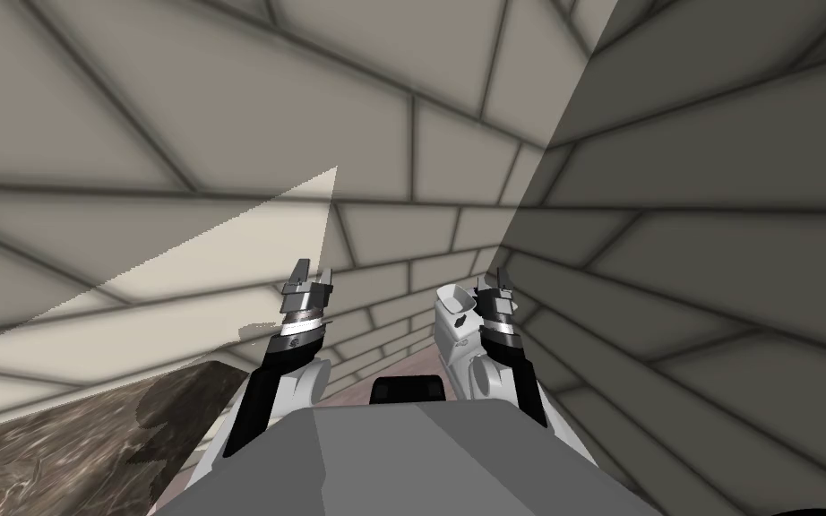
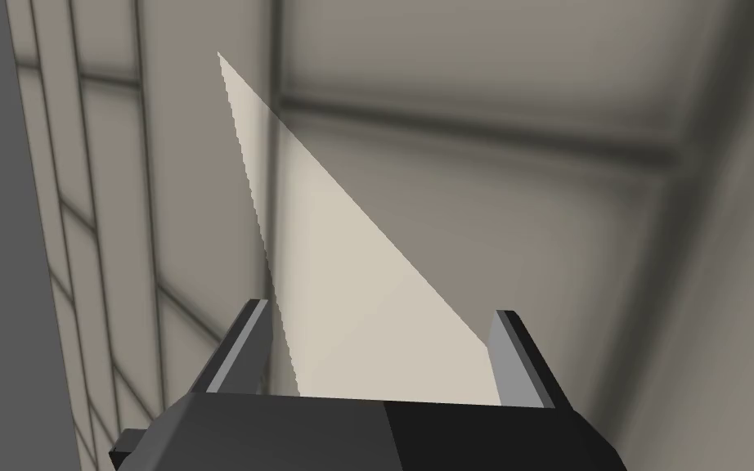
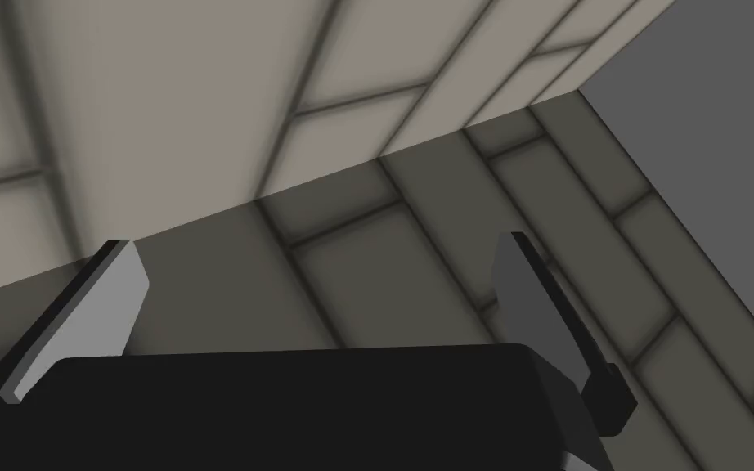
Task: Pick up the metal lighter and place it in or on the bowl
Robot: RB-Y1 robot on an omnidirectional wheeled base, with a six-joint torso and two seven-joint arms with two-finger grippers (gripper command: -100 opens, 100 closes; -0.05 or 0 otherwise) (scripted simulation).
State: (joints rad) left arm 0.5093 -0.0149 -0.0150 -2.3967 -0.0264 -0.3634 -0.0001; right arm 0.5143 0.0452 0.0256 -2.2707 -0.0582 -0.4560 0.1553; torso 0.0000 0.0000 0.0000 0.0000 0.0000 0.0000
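matt beige tiled walls [image 1: 178, 90]; dark, veined, stone-like surface [image 1: 53, 448], faint sheen; left tool [image 2: 380, 309] fingers [image 2: 518, 368] smooth matt grey.

Two grippers, left gripper [image 1: 311, 276] and right gripper [image 1: 492, 279], with two fingers [image 2: 236, 347] each, four in all. One dark marbled bench [image 1: 62, 448]. Two tiled walls [image 1: 178, 107], one pale triangular patch [image 2: 351, 327].

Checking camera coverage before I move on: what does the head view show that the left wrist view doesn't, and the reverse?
Head view: a dark marbled surface low on my left, and the right gripper held up. Left wrist view: the left gripper close up, its fingers apart with nothing between them. Both: that gripper and a pale wedge on the tiled wall.
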